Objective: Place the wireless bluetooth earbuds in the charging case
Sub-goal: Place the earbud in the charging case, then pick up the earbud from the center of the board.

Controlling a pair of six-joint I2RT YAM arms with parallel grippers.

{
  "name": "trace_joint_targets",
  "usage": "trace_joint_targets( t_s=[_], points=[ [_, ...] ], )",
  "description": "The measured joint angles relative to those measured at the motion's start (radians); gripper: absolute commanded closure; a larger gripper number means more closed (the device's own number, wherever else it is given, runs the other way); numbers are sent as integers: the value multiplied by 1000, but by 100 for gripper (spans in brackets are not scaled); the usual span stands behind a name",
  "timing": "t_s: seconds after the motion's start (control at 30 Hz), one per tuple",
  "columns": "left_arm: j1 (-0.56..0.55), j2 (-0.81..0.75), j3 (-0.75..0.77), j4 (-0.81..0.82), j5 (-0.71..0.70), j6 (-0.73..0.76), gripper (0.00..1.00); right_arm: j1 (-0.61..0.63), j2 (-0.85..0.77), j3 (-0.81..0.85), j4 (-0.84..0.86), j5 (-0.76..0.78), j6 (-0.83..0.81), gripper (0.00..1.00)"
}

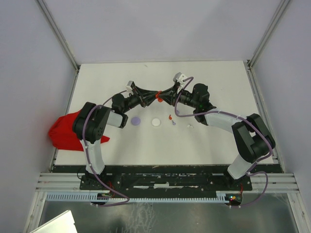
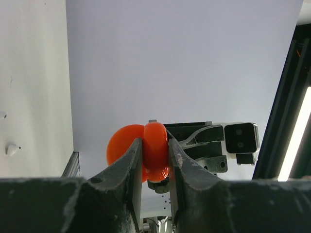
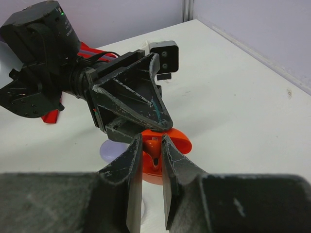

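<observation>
The red charging case [image 1: 158, 95] hangs above the table with its lid open, and my left gripper [image 2: 155, 145] is shut on its body [image 2: 155, 153]. In the right wrist view the open case [image 3: 181, 141] sits just beyond my right gripper [image 3: 151, 145], which is shut on a red earbud [image 3: 153, 148] held at the case's cavity. Both grippers meet at mid table, left gripper [image 1: 153, 94] and right gripper [image 1: 164, 97]. On the table lie a second red earbud [image 1: 170, 117], a lilac earbud [image 1: 174, 123] and a white earbud [image 1: 190, 126].
A lilac disc [image 1: 136, 120] and a white disc [image 1: 156, 123] lie on the table under the grippers. A red cloth [image 1: 65, 131] hangs over the table's left edge. Pale walls close in the table on three sides.
</observation>
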State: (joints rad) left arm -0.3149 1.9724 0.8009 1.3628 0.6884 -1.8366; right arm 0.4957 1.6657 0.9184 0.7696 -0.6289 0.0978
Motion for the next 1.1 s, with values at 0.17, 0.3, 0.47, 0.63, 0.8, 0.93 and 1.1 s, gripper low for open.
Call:
trace_joint_targets(
  t_s=[0.17,0.3,0.47,0.63,0.8,0.93,1.1],
  points=[
    [-1,8,4,23,-1,-29,97,0,0,0,-1,0,-1,87],
    [-1,19,5,32,-2,-46,97,0,0,-1,0,0,-3,70],
    [-1,26,8,40,-5,-54,97,0,0,-15,10,-1,1,59],
    [-1,32,8,45,-5,-56,97,0,-1,-24,8,0,1,44],
    [-1,32,11,46,-5,-56,97,0,-5,-33,35,11,20,22],
    [0,32,11,47,-6,-56,97,-4,-36,-66,77,78,85,18],
    [22,32,-4,61,-9,-56,97,-32,-128,-59,-66,242,161,15]
  ],
)
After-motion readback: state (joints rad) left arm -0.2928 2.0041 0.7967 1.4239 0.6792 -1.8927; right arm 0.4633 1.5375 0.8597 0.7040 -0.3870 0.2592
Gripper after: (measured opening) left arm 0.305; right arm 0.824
